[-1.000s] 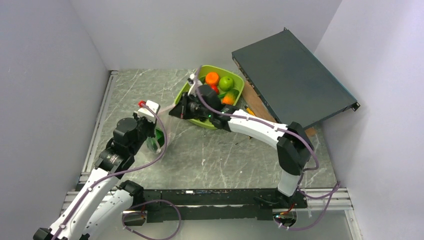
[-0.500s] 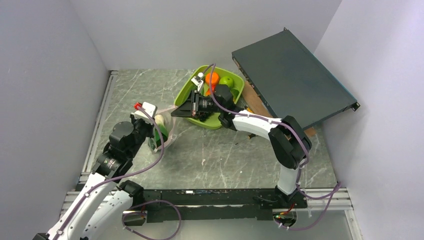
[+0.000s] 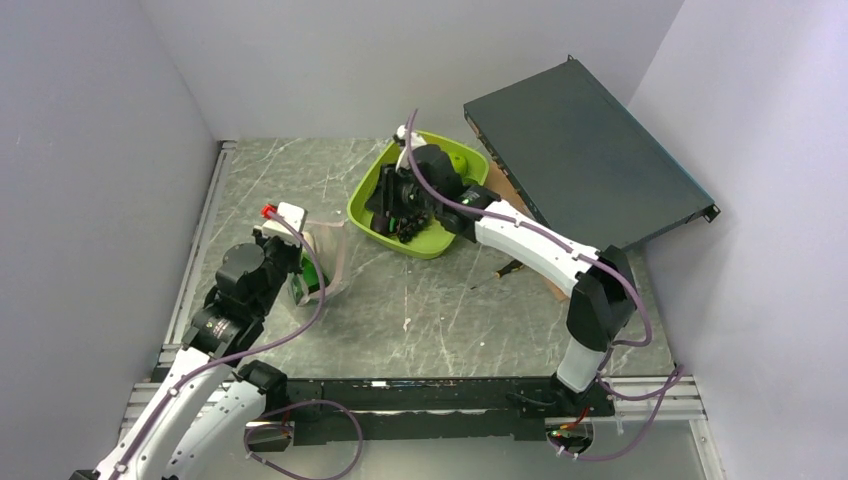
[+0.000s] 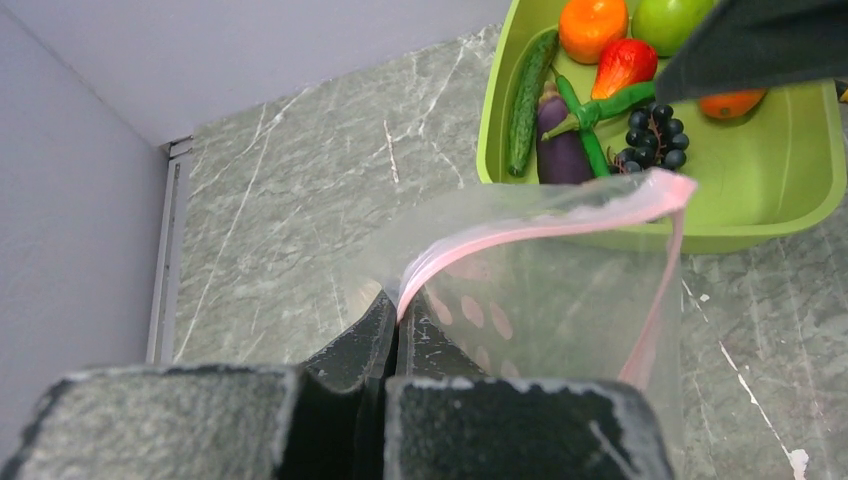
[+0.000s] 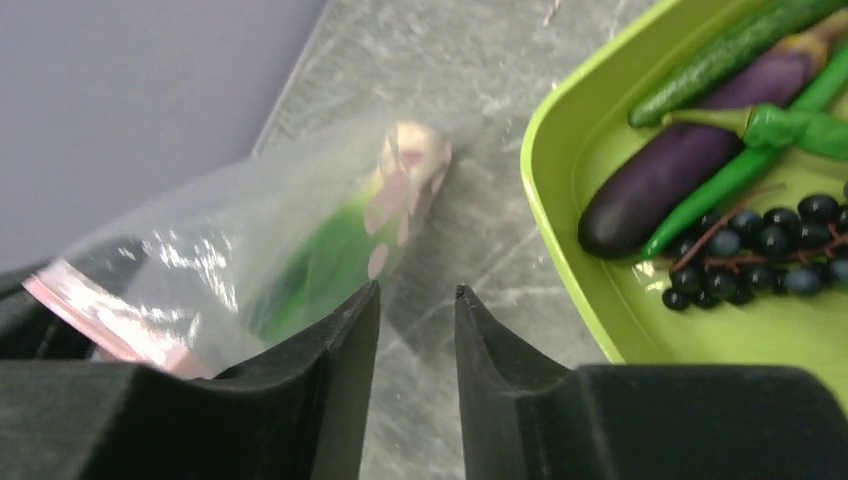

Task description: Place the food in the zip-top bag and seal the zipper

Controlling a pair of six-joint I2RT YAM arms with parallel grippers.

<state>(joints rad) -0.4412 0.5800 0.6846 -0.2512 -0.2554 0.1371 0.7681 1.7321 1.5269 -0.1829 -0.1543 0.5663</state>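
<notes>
Where the arm bases line the bottom edge of the overhead view, the grey marbled table (image 3: pixel 450 310) begins. Lower left: left gripper (image 4: pixel 397 335), jaws pressed together on the mouth edge of the zip-top bag (image 4: pixel 560 300), pinching it at the zipper (image 4: pixel 520 232), whose pink strip arches up and to the right from the fingers. The bag is clear and crinkled, held upright left of centre in the overhead view, right beside the tray. It contains one white-and-green leek (image 5: pixel 385 215), seen through the plastic. Right of centre, a slim dark tool (image 3: pixel 503 269) lies on the table beside the right forearm, too small to identify. Centre: right gripper (image 5: pixel 417 300), jaws parted by a narrow gap with nothing between them, poised over the left side of the tray (image 4: pixel 760 215); bare table shows through the gap in its wrist view. The tray is lime green and lies upper centre of the overhead view. Its contents, front to back:
- a cucumber (image 4: pixel 530 85) along the left wall
- a purple eggplant (image 4: pixel 560 140) beside it
- green pods (image 4: pixel 600 110) lying across the eggplant
- dark grapes (image 4: pixel 655 135) just right of these
- a red strawberry (image 4: pixel 625 62)
- an orange (image 4: pixel 592 25) and a green apple (image 4: pixel 670 20) at the far end

A second orange piece is partly hidden under the right gripper, kind not determinable. Upper right: a dark flat rack unit (image 3: pixel 590 150), set at an angle, over a brown board (image 3: pixel 510 198).
</notes>
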